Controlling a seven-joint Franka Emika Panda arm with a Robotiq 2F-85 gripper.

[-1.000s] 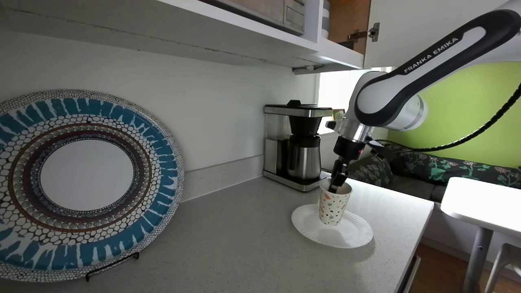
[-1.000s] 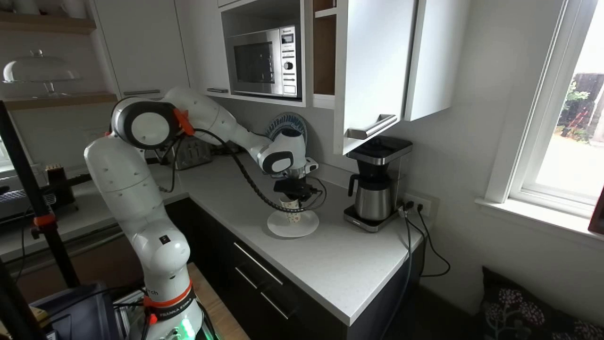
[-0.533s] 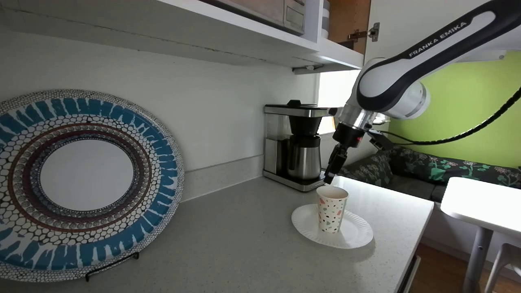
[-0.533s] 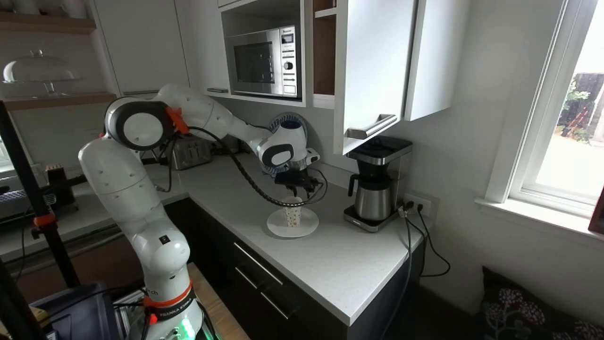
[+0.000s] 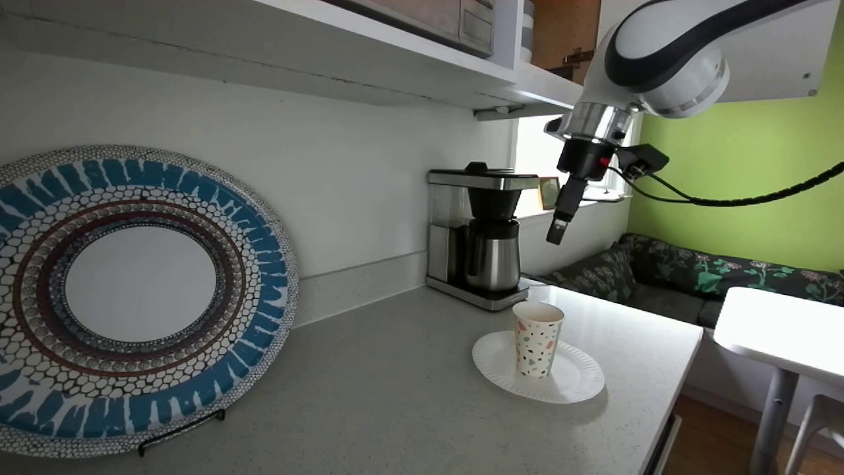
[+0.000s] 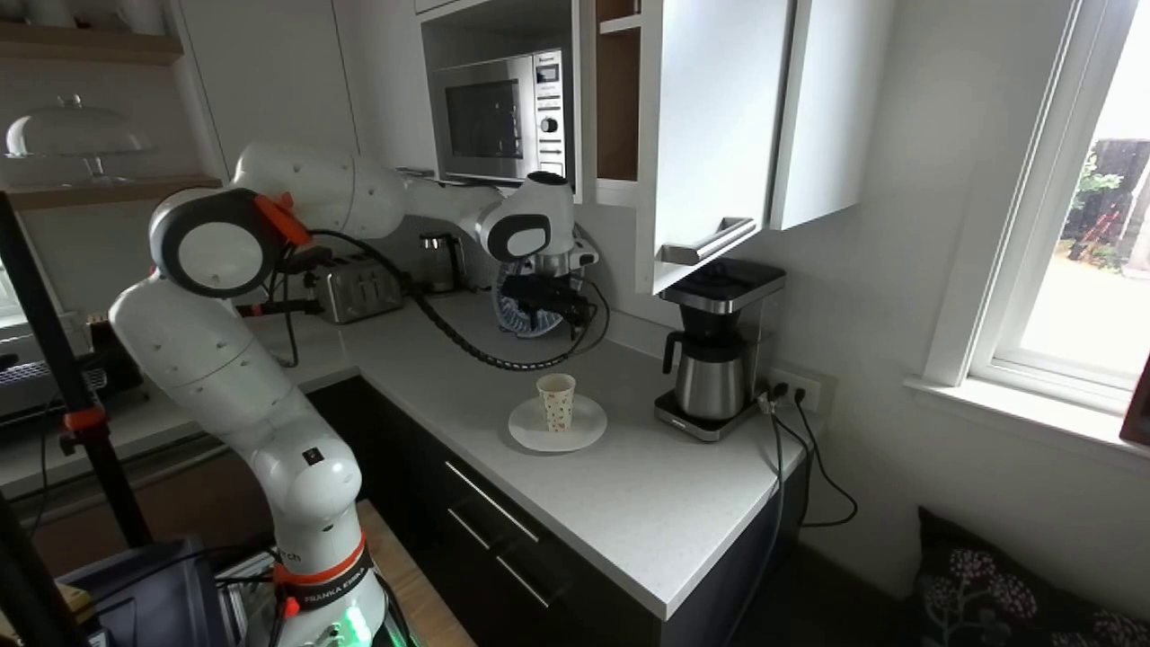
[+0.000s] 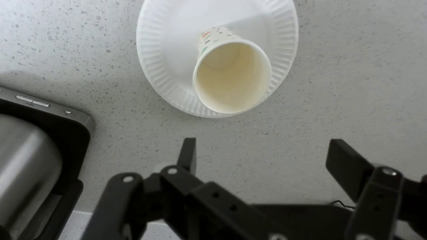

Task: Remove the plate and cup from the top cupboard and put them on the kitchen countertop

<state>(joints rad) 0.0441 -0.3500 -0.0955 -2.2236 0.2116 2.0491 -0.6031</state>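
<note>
The speckled cream cup (image 5: 537, 344) stands upright on the white plate (image 5: 575, 377), which lies flat on the kitchen countertop (image 5: 395, 402). Both exterior views show this. From above, in the wrist view, I look into the hollow cup (image 7: 233, 78), with the plate (image 7: 153, 50) under it. My gripper (image 7: 263, 143) is spread wide, only bare countertop showing between its fingers. In an exterior view the gripper (image 5: 557, 232) hangs well above the cup, apart from it. The top cupboard (image 6: 618, 108) stands with its door swung out and a wood-coloured interior visible.
A coffee maker (image 5: 484, 244) stands on the countertop against the wall, beside the plate. The large blue-patterned decorative plate (image 5: 142, 284) leans on a stand. Overhead are the open cupboard door (image 6: 710, 117) and a microwave (image 6: 499, 117).
One second ago the fingers were inside the cup's rim, the cup tilted. They let go, and the cup now stands straight on the plate. The gripper has risen clear and opened wide.
</note>
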